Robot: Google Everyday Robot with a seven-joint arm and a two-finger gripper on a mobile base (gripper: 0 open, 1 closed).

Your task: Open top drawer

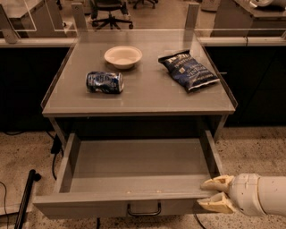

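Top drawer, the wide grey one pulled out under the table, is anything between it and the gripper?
Nothing visible. The cream gripper sits at the front right corner of the wide grey metal top drawer, nothing between them. The blue can, white bowl and dark chip bag lie on the tabletop above.

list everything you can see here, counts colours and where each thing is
table: 1, grey, centre
bowl: 1, cream, tabletop, back middle
can: 1, blue, on its side, tabletop left
chip bag: 1, dark blue, tabletop right
top drawer: 1, grey, pulled out under the tabletop
handle: 1, dark, centre of the drawer front
office chairs: 2, black, background
pincer: 1, cream, open, at the drawer's front right corner
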